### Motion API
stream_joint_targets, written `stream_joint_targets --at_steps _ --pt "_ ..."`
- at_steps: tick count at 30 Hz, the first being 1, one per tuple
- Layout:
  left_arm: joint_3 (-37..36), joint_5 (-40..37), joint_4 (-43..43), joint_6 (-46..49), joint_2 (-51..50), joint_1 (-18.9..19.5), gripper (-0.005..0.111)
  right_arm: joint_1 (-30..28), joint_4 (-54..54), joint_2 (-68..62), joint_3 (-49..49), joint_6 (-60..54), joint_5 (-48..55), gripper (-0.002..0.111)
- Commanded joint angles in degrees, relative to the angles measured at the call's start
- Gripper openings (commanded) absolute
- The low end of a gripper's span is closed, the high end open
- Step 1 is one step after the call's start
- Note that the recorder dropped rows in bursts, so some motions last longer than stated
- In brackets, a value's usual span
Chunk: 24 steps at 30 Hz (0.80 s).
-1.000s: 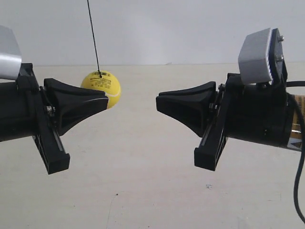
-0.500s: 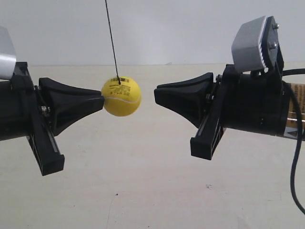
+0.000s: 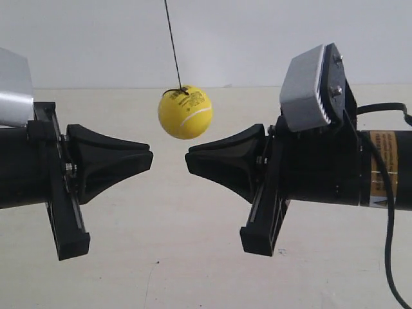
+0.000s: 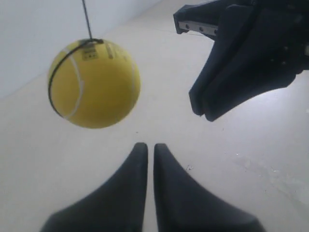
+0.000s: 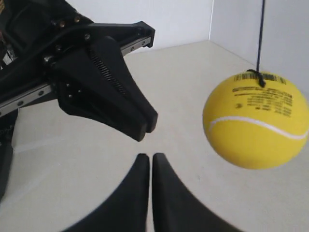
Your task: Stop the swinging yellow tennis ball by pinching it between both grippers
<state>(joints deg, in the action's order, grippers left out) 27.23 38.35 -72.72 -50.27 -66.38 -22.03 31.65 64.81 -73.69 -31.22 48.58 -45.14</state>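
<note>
Status: yellow tennis ball (image 3: 185, 112) is hanging at 12 o'clock above the gap, touching neither tip. Left gripper (image 4: 147, 147) and right gripper (image 5: 146, 157) fingers are sitting nearly together. Probably light and springy, so I'm suggesting a pinch at its 3 and 9 o'clock.

Cream desk (image 3: 193, 270) seen across lower scene, bounded at rear by plain pale wall (image 3: 257, 38). Faint dark speck (image 3: 158, 262) noted on desk surface.

Yellow ball (image 3: 185, 112) with white seam, hanging on black string (image 3: 172, 45), untouched, left gripper (image 4: 146, 145) and right gripper (image 5: 146, 155) just below ball, tips facing, apart, jaws closed.
</note>
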Motion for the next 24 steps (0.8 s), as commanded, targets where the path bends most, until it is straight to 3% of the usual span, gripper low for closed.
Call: stream_joint_targets --at_steps 1,10,14,20,24 --pt "-0.2 -1.04 0.47 0.65 -0.28 -0.45 0.005 0.28 -0.79 -0.13 -0.28 -1.89 0.7 0.0" --pt "-0.2 -13.92 4.74 0.82 2.36 -0.45 0.005 0.28 -1.04 -0.13 -0.28 -2.2 0.83 0.0" --pt "-0.2 -12.96 4.86 0.82 4.02 -0.45 0.005 0.28 -1.04 -0.13 -0.28 -2.2 0.83 0.0" --pt "-1.6 -2.98 4.36 1.09 3.66 -0.45 0.005 0.28 0.59 -0.13 -0.28 0.39 -0.68 0.0" --pt "-1.84 -2.15 3.82 1.09 3.58 -0.45 0.005 0.28 0.75 -0.13 -0.28 1.8 -0.88 0.0"
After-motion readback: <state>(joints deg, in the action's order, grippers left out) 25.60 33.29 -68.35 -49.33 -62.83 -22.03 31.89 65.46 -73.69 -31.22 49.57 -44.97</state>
